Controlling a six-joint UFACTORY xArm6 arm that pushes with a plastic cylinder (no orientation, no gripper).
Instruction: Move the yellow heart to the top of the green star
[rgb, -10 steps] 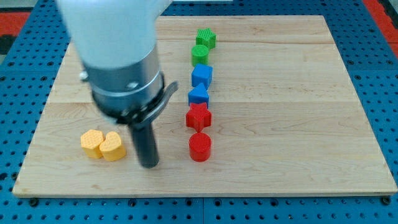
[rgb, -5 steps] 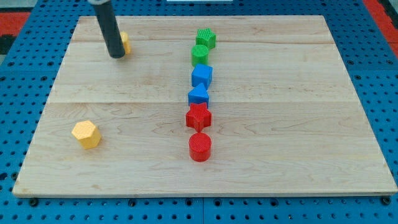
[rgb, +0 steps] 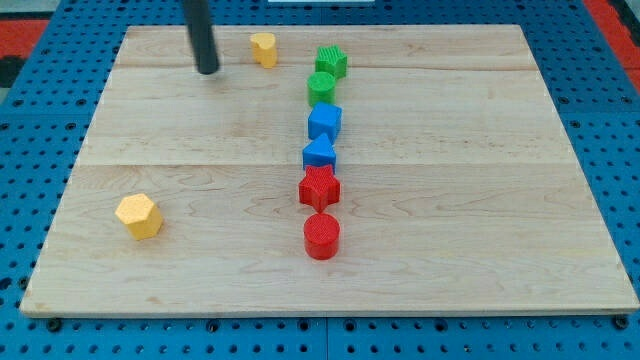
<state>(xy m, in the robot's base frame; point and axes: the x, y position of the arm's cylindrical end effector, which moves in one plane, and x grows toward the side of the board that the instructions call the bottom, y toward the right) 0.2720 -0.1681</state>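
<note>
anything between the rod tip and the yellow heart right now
Nothing. In the camera view only bare board separates my tip from the yellow heart, which sits to the tip's right, slightly higher.

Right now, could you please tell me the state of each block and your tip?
My tip: apart from the yellow heart, on its left.
Yellow heart: left of the green star, not above it.
Green star: heads the column.
Yellow hexagon: alone, lower left.
</note>
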